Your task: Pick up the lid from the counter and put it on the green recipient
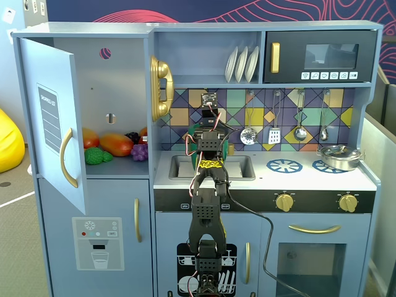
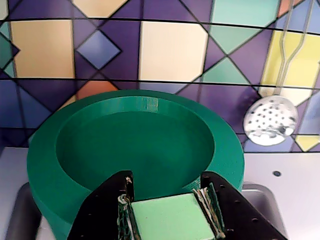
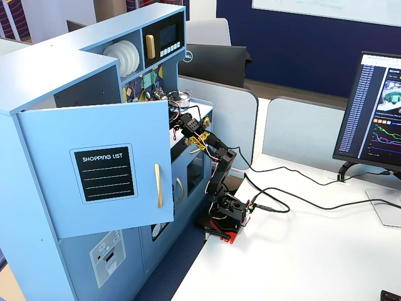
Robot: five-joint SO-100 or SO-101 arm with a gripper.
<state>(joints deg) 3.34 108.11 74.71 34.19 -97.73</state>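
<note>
In the wrist view my gripper (image 2: 168, 186) is shut on a light green square piece, the lid's (image 2: 170, 217) raised handle; the flat disc below it is hidden. The jaws stand just over the near rim of the green recipient (image 2: 50, 170), a dark-green round pot with an open, empty mouth, standing against the tiled back wall. In a fixed view the arm (image 1: 207, 185) reaches up over the sink and hides the gripper and most of the pot; a sliver of the pot (image 1: 230, 148) shows to its left.
A metal skimmer (image 2: 270, 120) hangs on the wall to the pot's right. The sink (image 1: 241, 166) lies under the arm. Blue burner rings (image 1: 284, 165) and a silver pan (image 1: 339, 156) are to the right. The fridge door (image 1: 52, 142) stands open at left.
</note>
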